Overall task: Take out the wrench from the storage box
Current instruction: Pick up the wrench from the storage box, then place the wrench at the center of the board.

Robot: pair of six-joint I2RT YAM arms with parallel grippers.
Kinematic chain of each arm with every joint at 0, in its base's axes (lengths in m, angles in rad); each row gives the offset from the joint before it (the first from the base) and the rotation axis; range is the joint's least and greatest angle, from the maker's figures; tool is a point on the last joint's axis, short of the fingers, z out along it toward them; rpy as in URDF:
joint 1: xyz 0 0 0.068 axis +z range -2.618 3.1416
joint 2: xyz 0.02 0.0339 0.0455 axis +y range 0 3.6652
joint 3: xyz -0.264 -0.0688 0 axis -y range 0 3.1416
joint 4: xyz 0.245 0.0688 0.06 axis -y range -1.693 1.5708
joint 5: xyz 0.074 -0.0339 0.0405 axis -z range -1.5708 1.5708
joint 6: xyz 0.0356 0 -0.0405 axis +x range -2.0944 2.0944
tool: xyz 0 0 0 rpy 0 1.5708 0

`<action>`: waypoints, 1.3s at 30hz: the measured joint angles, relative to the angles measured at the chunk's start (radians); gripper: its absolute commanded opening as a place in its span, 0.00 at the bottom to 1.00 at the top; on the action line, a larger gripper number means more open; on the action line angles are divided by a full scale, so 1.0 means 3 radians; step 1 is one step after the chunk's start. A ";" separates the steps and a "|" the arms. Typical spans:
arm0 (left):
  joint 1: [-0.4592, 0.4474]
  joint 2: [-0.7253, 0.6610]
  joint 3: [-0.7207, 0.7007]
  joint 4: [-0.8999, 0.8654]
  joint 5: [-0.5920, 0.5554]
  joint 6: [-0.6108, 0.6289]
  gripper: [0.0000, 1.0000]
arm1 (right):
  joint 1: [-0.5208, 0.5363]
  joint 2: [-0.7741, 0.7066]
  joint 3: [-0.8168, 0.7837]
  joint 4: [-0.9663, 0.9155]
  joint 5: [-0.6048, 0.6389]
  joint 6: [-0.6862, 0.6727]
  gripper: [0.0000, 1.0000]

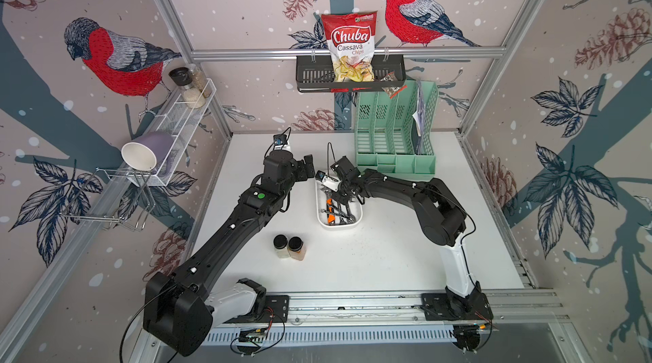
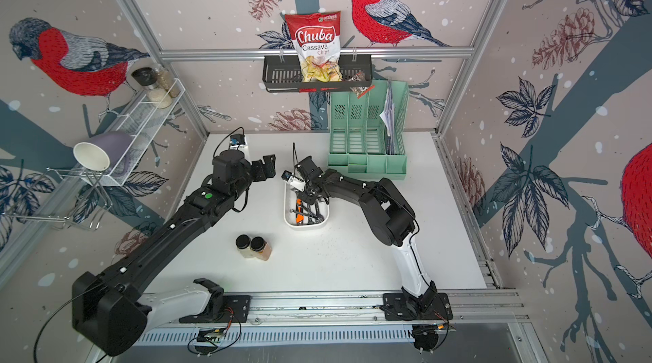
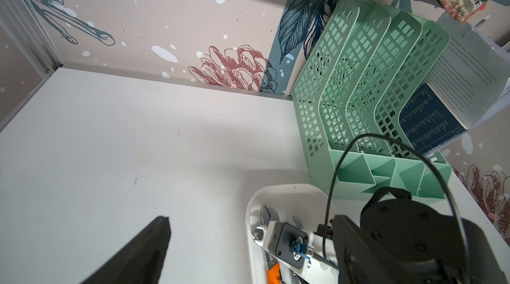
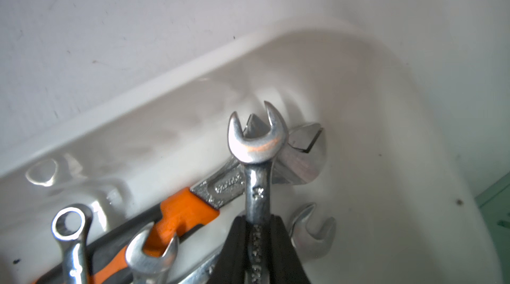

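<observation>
The storage box (image 1: 338,226) (image 2: 305,225) is a shallow white tray in mid-table, holding several steel wrenches. My right gripper (image 4: 258,222) reaches down into it (image 1: 340,195) and is shut on the shank of a small open-ended wrench (image 4: 256,141). The wrench's forked head sticks out past the fingertips, above the head of an orange-handled adjustable wrench (image 4: 187,210), inside the box rim (image 4: 165,84). My left gripper (image 1: 306,167) hovers open just left of the box's far end, holding nothing. Both of its fingers (image 3: 143,249) show in the left wrist view.
Two spice jars (image 1: 289,246) stand in front of the box. A mint-green organizer (image 1: 395,132) sits behind it to the right, under a black wall basket (image 1: 349,75) with a chips bag. A wire shelf with a mug (image 1: 141,155) hangs on the left wall.
</observation>
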 measured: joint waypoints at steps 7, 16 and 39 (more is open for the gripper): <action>0.0000 -0.0028 0.0000 0.0001 -0.0001 0.0000 0.95 | -0.0014 0.0058 0.0324 -0.0183 0.0018 0.0237 0.13; 0.0000 -0.0131 -0.0001 0.0004 -0.0039 0.0000 0.95 | -0.0004 0.0072 0.0650 -0.0338 0.0099 0.0729 0.12; 0.0000 -0.0262 -0.0104 0.0032 -0.0203 -0.0158 0.95 | -0.0216 -0.1859 -0.1164 0.0159 0.0319 0.2305 0.11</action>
